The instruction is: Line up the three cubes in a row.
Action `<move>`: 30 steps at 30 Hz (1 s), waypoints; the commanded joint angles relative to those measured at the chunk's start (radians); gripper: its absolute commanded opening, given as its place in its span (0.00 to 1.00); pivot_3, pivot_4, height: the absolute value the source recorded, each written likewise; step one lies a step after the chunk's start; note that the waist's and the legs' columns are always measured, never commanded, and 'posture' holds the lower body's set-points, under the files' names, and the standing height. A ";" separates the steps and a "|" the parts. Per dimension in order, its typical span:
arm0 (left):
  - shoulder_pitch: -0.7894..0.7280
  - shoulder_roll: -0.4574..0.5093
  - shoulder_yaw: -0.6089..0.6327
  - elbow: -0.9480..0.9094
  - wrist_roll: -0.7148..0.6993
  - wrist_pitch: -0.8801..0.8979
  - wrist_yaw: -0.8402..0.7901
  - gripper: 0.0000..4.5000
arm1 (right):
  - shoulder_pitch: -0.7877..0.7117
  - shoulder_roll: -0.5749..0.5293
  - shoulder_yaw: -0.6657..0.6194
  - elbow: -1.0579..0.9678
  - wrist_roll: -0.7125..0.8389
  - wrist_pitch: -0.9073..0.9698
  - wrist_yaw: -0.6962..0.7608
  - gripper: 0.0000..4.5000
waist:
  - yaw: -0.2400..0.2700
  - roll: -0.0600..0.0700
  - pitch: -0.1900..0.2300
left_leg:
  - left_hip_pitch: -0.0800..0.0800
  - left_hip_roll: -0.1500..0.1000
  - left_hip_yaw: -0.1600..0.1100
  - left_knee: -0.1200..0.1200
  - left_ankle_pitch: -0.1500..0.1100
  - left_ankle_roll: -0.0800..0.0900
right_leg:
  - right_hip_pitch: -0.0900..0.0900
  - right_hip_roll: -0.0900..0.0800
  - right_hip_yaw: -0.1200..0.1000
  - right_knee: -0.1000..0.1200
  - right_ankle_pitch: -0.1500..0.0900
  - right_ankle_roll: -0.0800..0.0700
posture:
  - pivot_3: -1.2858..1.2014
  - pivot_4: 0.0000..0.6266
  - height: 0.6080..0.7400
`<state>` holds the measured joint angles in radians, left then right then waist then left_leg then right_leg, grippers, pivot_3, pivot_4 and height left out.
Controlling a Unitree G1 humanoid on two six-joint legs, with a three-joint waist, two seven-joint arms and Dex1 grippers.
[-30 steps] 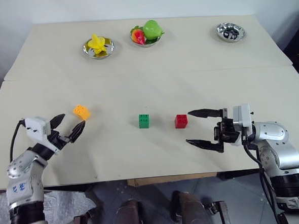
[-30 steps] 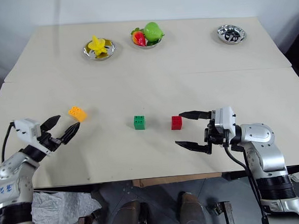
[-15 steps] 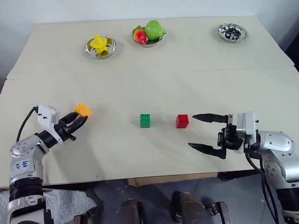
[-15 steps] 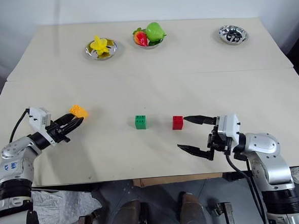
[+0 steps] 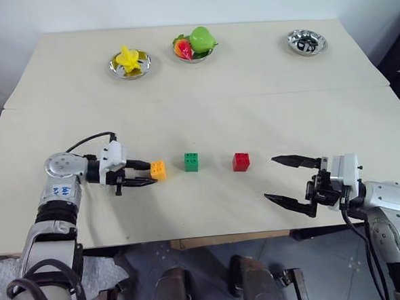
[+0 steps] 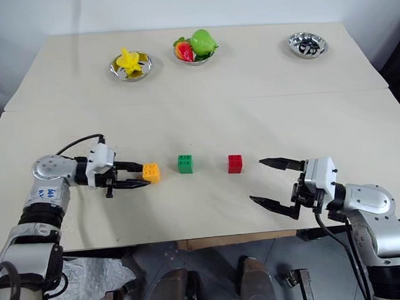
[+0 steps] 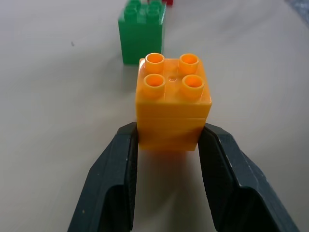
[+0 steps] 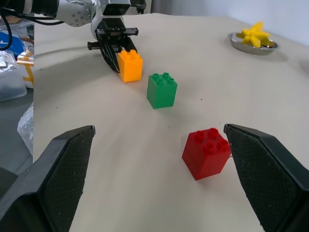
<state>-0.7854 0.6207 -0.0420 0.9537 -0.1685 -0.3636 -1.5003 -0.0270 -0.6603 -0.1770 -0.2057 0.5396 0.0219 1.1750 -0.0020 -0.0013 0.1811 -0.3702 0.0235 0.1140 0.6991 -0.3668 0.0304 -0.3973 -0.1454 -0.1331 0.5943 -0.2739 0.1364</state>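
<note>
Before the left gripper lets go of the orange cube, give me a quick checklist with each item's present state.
1. Left gripper shut on orange cube: ok.
2. Orange cube upright, studs up: ok.
3. Orange cube level with green cube and red cube in a row: ok.
4. Even spacing: not ok; the orange-green gap looks smaller than the green-red gap.
5. Orange cube resting on table: cannot tell.
6. Right gripper open, apart from red cube: ok.

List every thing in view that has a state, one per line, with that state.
left gripper: shut on orange cube
right gripper: open, holding nothing
orange cube: gripped, upright beside green cube, not touching it
green cube: upright, free on table
red cube: upright, free on table
left bowl: holds yellow fruit
middle bowl: holds green and red fruit
</note>
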 commanded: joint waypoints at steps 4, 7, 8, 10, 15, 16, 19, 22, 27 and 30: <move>-0.114 -0.005 -0.004 0.200 0.078 -0.086 0.025 0.32 | 0.025 -0.006 -0.029 -0.060 0.012 -0.015 -0.021 1.00 | 0.002 0.000 0.000 | 0.000 0.000 0.000 0.001 0.000 0.000 | 0.000 0.000 0.001 0.000 0.000 0.001 | 0.52 0.24 1.00; -0.136 0.002 0.001 0.233 0.087 -0.089 0.013 0.32 | 0.033 -0.005 -0.033 -0.066 0.012 -0.016 -0.028 1.00 | 0.001 0.000 0.000 | 0.000 0.000 0.000 0.001 0.000 0.000 | 0.000 0.000 0.001 0.000 0.000 0.001 | 0.52 0.24 1.00; -0.139 0.007 0.001 0.238 0.091 -0.099 0.009 0.32 | 0.034 -0.005 -0.033 -0.065 0.012 -0.018 -0.030 1.00 | 0.001 0.000 0.000 | 0.000 0.000 0.000 0.001 0.000 0.000 | 0.000 0.000 0.001 0.000 0.000 0.001 | 0.52 0.24 1.00; -0.145 0.019 0.004 0.249 0.097 -0.109 0.008 0.32 | 0.035 -0.005 -0.031 -0.062 0.010 -0.022 -0.031 1.00 | 0.001 0.000 0.000 | 0.000 0.000 0.000 0.001 0.000 0.000 | 0.000 0.000 0.001 0.001 0.000 0.001 | 0.52 0.24 1.00; -0.154 0.031 0.007 0.266 0.108 -0.118 0.007 0.32 | 0.031 -0.003 -0.023 -0.053 0.008 -0.028 -0.030 1.00 | -0.002 0.000 0.000 | 0.000 0.001 0.000 0.001 0.000 0.000 | 0.000 0.000 0.001 0.001 0.000 0.001 | 0.52 0.24 1.00; -0.156 0.030 0.007 0.268 0.110 -0.119 0.009 0.32 | 0.028 -0.003 -0.021 -0.051 0.008 -0.028 -0.029 1.00 | -0.002 0.000 0.000 | 0.001 0.001 0.000 0.001 0.000 0.000 | 0.000 0.000 0.001 0.001 0.000 0.001 | 0.52 0.24 1.00; -0.162 0.028 0.010 0.274 0.117 -0.116 0.012 0.32 | 0.021 -0.002 -0.017 -0.045 0.008 -0.029 -0.028 1.00 | -0.002 0.000 0.000 | 0.001 0.001 0.000 0.001 0.000 0.000 | 0.000 0.000 0.001 0.001 0.000 0.001 | 0.52 0.24 1.00; -0.167 0.027 0.016 0.276 0.108 -0.080 -0.015 0.32 | 0.020 -0.003 -0.016 -0.042 0.010 -0.029 -0.026 1.00 | -0.002 0.000 0.000 | 0.001 0.001 0.000 0.001 0.000 0.000 | 0.000 0.000 0.001 0.001 0.000 0.001 | 0.52 0.24 1.00; -0.158 0.047 0.044 0.250 0.085 -0.072 -0.029 0.75 | 0.022 -0.004 -0.014 -0.038 0.016 -0.025 -0.019 1.00 | -0.001 0.000 0.000 | 0.000 0.001 0.000 0.001 0.000 0.000 | 0.000 0.000 0.001 0.001 0.000 0.001 | 0.52 0.24 1.00; -0.133 0.079 0.089 0.209 0.040 -0.073 -0.061 0.89 | 0.024 -0.008 -0.018 -0.034 0.028 -0.017 -0.006 1.00 | -0.001 0.000 0.000 | 0.000 0.001 0.000 0.001 0.000 0.000 | 0.000 0.000 0.001 0.001 0.000 0.001 | 0.52 0.24 1.00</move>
<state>-0.9291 0.6677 0.0095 1.2080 -0.0847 -0.4372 -1.5008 -0.0035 -0.6602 -0.1787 -0.2318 0.5404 0.0055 1.1594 -0.0031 -0.0017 0.1811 -0.3703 0.0245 0.1140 0.7001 -0.3667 0.0307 -0.3976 -0.1455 -0.1323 0.5952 -0.2736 0.1369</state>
